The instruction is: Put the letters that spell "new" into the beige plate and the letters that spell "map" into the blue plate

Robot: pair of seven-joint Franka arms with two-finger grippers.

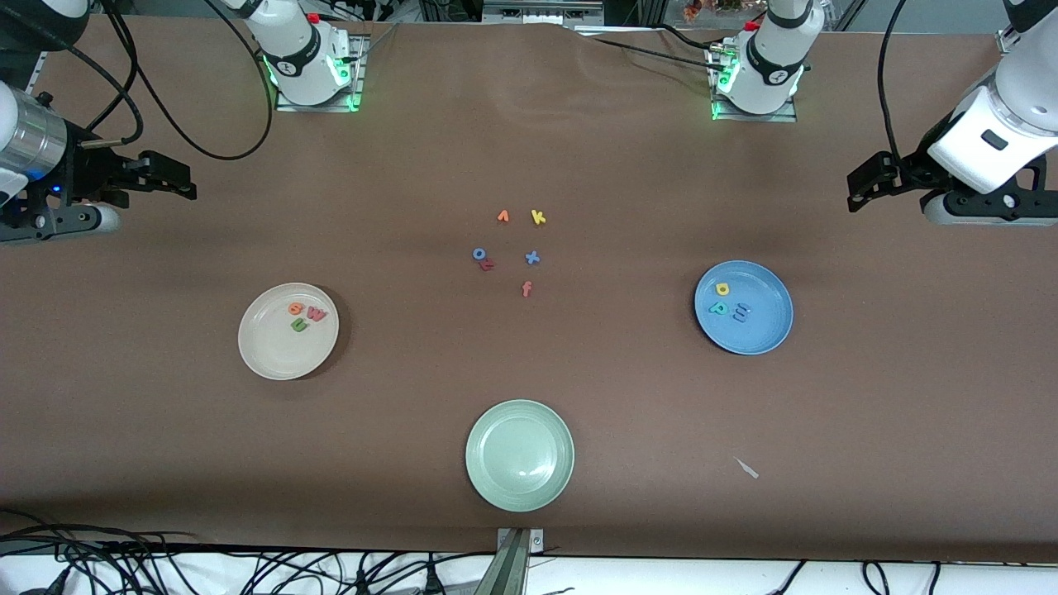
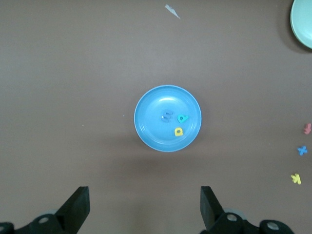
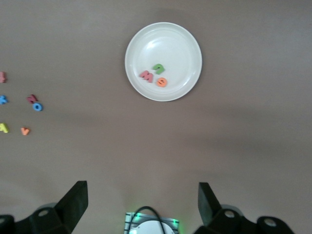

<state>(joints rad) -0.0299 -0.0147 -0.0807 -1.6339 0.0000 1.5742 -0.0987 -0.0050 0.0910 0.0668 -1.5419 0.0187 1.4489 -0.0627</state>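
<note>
The beige plate [image 1: 277,351] lies toward the right arm's end of the table. In it are the green "n" [image 1: 299,325], the orange "e" [image 1: 296,308] and the pink "w" [image 1: 316,313], which the right wrist view also shows on the plate [image 3: 141,44]. The blue plate [image 1: 760,330] lies toward the left arm's end. It carries the blue "m" [image 1: 741,312], the teal "p" [image 1: 719,308] and the yellow "a" [image 1: 722,289]. My left gripper [image 1: 860,186] and right gripper [image 1: 169,178] hang open and empty over bare cloth at their own ends of the table.
A pale green plate [image 1: 519,454] sits nearest the front camera. Loose letters lie mid-table: an orange "v" [image 1: 502,216], a yellow "k" [image 1: 538,216], a blue "o" [image 1: 478,254], a blue "x" [image 1: 532,258] and an orange-red "f" [image 1: 526,288]. A white scrap [image 1: 747,468] lies on the cloth.
</note>
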